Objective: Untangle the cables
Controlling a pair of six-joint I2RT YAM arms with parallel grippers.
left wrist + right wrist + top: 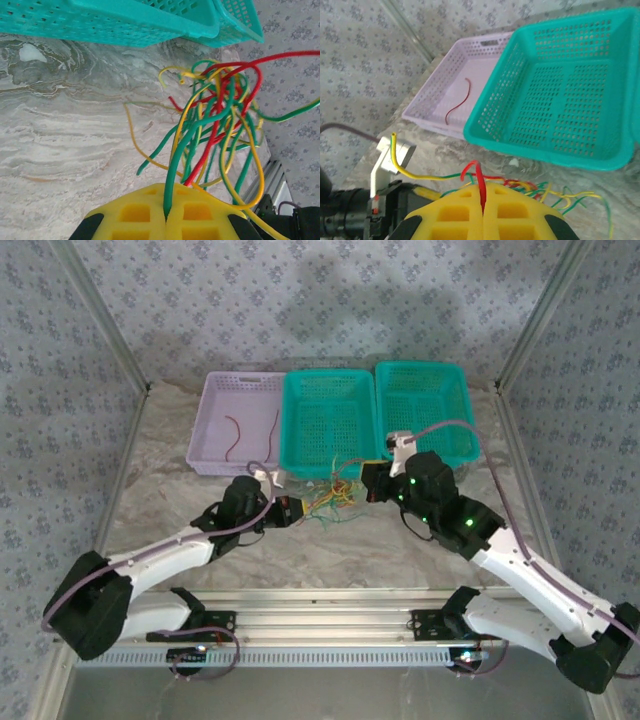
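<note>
Cables (330,502): lay as 1 loose tangle of red, green and yellow strands on the table (150,470), just in front of the middle basket and between the 2 grippers.
Left gripper (166,212): pressed shut, yellow pads together, with 1 green cable (176,160) pinched in the seam. Reached in from the tangle's left side.
Green strand in that grip: rose from the pads straight into the knot, crossed there by red and yellow loops.
Right gripper (483,212): closed too, pads meeting on 1 red cable (479,177). Sat at the tangle's right side, near the front edges of the teal baskets.
Red strand in that grip: stood up out of the seam and bent over in a short hook.
Yellow end (395,150): arched up clear of the heap, beside a white block on the left arm.
Middle teal basket (300,455): stood at the far side of the table, its front wall just behind the tangle.
Right teal basket (460,440): sat side by side with the middle one, edges touching.
Purple basket (205,445): stood left of the teal pair, against the middle one. Held what looked like 2 thin red strands, the 2nd too faint to be sure of.
</note>
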